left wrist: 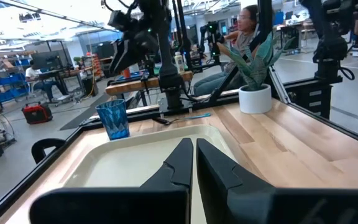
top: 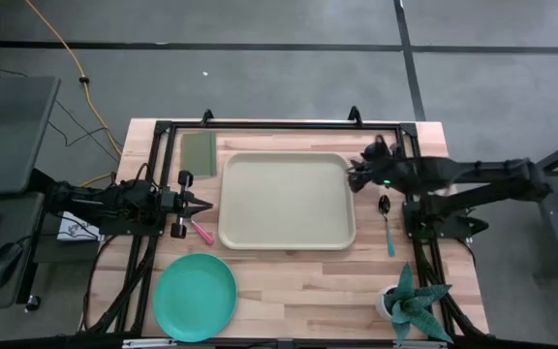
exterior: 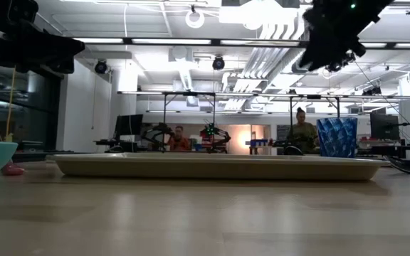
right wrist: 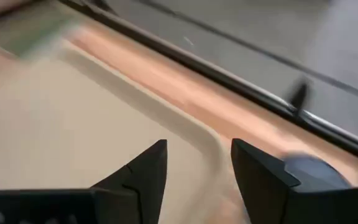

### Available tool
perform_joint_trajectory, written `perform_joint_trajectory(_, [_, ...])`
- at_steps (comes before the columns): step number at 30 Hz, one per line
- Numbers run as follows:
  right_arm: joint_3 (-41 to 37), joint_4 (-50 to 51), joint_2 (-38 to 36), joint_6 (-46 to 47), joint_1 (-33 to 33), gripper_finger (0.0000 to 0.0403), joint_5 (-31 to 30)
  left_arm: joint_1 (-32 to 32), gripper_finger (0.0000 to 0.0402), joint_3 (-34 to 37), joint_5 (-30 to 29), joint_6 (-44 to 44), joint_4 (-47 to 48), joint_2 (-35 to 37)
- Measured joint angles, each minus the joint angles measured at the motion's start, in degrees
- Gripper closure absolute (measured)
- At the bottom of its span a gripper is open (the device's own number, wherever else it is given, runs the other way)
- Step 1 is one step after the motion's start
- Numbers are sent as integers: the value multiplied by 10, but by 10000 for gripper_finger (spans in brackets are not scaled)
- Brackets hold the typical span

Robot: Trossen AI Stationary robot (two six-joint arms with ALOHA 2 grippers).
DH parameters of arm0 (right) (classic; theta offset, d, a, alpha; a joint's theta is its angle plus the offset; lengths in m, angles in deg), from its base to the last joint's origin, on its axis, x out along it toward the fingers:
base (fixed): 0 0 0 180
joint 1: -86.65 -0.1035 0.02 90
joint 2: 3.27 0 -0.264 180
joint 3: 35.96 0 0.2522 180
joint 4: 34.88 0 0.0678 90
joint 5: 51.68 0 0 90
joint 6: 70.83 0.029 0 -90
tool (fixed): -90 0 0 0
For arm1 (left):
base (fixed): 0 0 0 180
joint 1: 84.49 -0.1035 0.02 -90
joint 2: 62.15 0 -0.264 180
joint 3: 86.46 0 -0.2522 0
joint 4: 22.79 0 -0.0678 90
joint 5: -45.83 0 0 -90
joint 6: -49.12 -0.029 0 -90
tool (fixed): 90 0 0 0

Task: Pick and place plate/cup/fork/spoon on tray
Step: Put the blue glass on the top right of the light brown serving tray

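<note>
The beige tray (top: 289,199) lies at the table's middle. The teal plate (top: 195,296) lies flat at the near left. The pink-handled fork (top: 201,231) lies by the tray's left edge. The blue-handled spoon (top: 387,223) lies right of the tray. The blue cup (left wrist: 112,118) stands upright on the table off the tray's far right corner; it also shows in the low view (exterior: 337,136). My right gripper (right wrist: 197,168) is open and empty, raised over that corner beside the cup (right wrist: 309,171). My left gripper (left wrist: 194,155) is shut and empty at the tray's left edge.
A potted plant (top: 410,305) stands at the near right corner. An olive-green flat rectangle (top: 200,150) lies at the far left. Black frame rails (top: 289,124) run along the table's edges. People sit in the room beyond the table (exterior: 301,135).
</note>
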Motion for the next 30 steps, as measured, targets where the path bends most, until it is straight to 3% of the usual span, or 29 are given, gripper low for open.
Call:
perform_joint_trajectory(6, [58, 153, 102, 70, 52, 231, 7, 0, 398, 0, 0, 0, 0, 0])
perform_joint_trajectory(11, [54, 151, 158, 57, 109, 231, 71, 0, 398, 0, 0, 0, 0, 0])
perform_joint_trajectory(30, [54, 144, 314, -18, 227, 231, 117, 0, 398, 0, 0, 0, 0, 0])
